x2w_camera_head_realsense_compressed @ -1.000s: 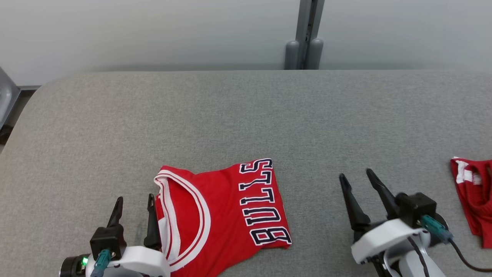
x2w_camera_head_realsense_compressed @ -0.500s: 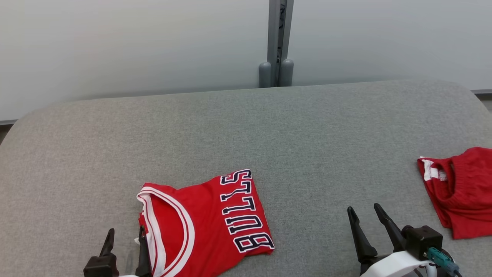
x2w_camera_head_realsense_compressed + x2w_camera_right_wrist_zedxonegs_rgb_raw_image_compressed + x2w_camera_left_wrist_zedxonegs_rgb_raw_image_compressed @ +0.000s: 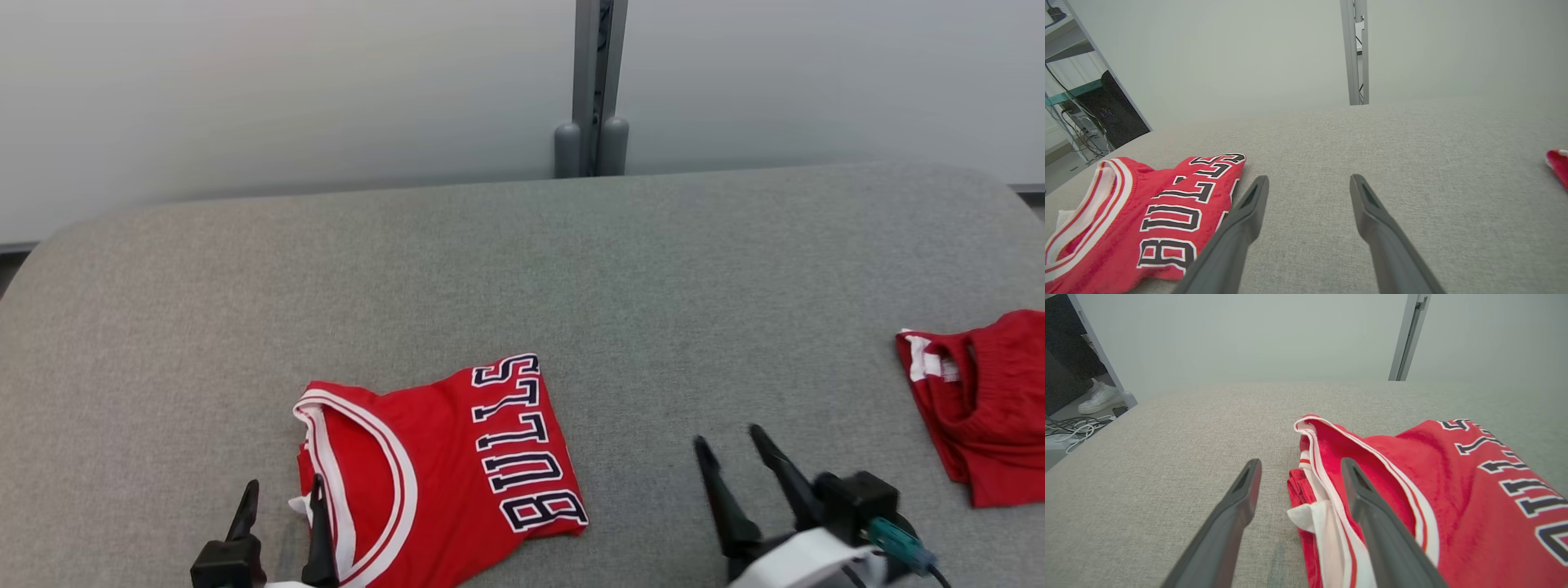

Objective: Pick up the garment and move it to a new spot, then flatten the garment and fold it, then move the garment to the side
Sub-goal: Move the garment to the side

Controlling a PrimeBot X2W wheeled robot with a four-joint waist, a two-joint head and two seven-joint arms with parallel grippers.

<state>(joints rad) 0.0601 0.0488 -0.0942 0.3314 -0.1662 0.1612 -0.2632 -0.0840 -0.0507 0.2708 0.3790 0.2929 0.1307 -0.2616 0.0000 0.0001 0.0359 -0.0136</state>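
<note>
The garment (image 3: 445, 457) lies folded on the grey table (image 3: 522, 269), red with a white-striped neck trim and dark "BULLS" lettering facing up. My left gripper (image 3: 283, 490) is open at its left edge. In the left wrist view the left gripper (image 3: 1300, 463) straddles the garment's (image 3: 1412, 465) trimmed edge, one finger above the cloth and one beside it. My right gripper (image 3: 727, 437) is open over bare table to the right of the garment, holding nothing. The right wrist view has the right gripper (image 3: 1309, 179) just right of the garment's (image 3: 1167, 196) lettered end.
A second red piece of clothing (image 3: 980, 408) with a white label lies crumpled at the table's right edge, its tip showing as the red piece (image 3: 1559, 161) in the right wrist view. A grey post (image 3: 594, 90) stands behind the table against a pale wall. A shoe (image 3: 1100, 399) and cables sit on the floor far left.
The head camera has turned, shifting the whole picture. My right gripper has moved left toward the garment, still open. The left gripper stays at the garment's left edge.
</note>
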